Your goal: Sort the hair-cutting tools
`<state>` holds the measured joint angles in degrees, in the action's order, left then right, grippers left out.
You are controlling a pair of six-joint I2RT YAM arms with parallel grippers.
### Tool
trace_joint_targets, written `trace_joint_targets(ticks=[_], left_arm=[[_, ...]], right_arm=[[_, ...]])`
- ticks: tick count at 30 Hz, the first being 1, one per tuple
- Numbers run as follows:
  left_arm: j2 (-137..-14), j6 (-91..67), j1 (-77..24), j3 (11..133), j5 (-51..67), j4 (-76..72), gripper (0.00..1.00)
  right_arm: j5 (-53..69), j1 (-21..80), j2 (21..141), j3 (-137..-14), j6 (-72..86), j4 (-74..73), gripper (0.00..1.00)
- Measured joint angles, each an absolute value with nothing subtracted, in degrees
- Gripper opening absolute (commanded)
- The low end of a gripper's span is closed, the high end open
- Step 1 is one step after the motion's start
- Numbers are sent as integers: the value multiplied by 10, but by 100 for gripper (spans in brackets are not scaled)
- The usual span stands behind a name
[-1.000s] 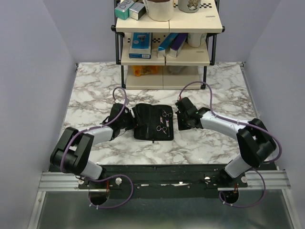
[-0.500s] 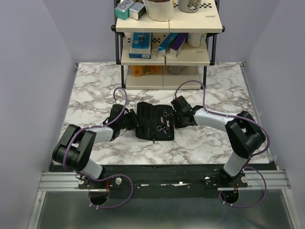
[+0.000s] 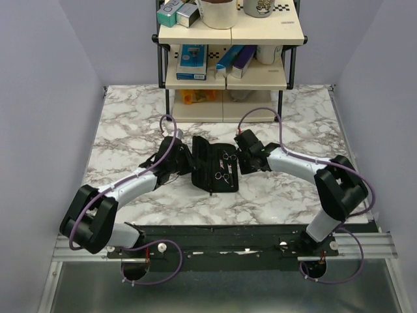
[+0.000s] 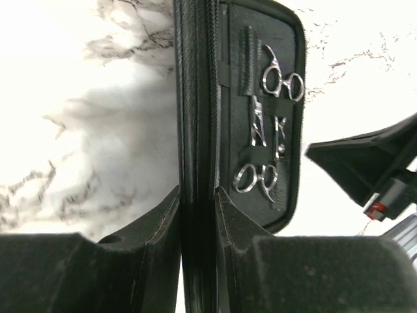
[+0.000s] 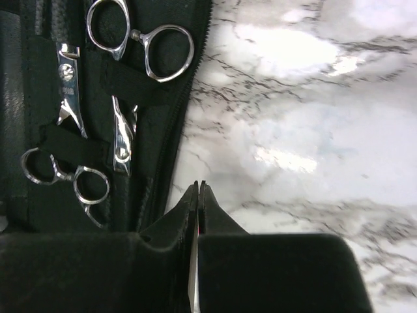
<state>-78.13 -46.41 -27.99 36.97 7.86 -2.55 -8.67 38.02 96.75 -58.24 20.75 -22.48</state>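
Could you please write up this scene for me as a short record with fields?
surface: marble table
pouch: black zip pouch, open; right half flat on the table, left flap standing upright
contents: two silver scissors strapped into the flat half, upper pair and lower pair
left end effector: shut on the upright flap
right end effector: shut, at the pouch's right zip edge; whether it pinches the edge cannot be told

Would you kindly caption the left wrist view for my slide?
Left gripper pinches the raised flap of the pouch; two scissors lie strapped inside.
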Motion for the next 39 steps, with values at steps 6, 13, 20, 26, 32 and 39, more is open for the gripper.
trace_joint_targets(ticks=[6, 13, 20, 26, 32, 39], left_arm=[[-756, -497, -339, 394, -16, 72, 33], [-756, -535, -373, 396, -78, 111, 33], [-740, -566, -394, 392, -110, 124, 27], [-729, -577, -399, 390, -118, 128, 25], [-734, -578, -403, 393, -121, 131, 25], [-757, -573, -414, 424, -132, 154, 25]], right_arm=[[-103, 420, 888, -608, 211, -271, 11], [-41, 474, 878, -616, 244, -266, 3], [10, 490, 932, -617, 268, -248, 1], [30, 497, 971, -623, 275, -238, 1], [45, 499, 1000, -645, 276, -227, 1], [59, 501, 1025, -655, 276, -214, 1]])
